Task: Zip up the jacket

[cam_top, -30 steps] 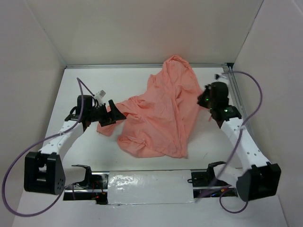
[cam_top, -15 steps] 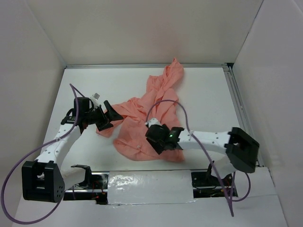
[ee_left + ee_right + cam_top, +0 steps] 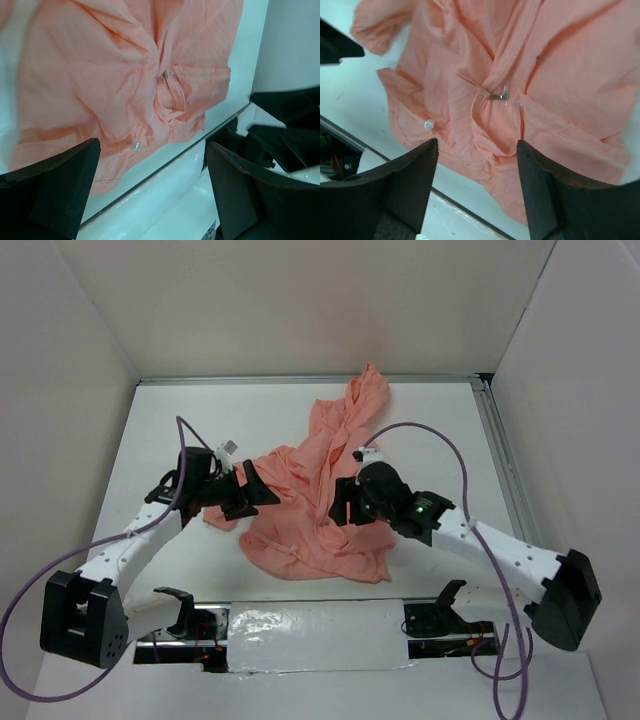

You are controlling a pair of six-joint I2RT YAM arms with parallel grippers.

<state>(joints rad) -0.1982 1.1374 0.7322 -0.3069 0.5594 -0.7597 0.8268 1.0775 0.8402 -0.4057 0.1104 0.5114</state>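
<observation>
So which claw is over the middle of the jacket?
The right claw, open above the middle of the pink jacket and its zipper pull. The left claw is only at its left edge.

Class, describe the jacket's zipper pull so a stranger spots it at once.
Find the salmon-pink jacket on the table. Follow its zipper track to the bunched folds. The zipper pull is the small silvery piece, unlike the round white snap nearby.

No legible text, label or number anywhere
</observation>
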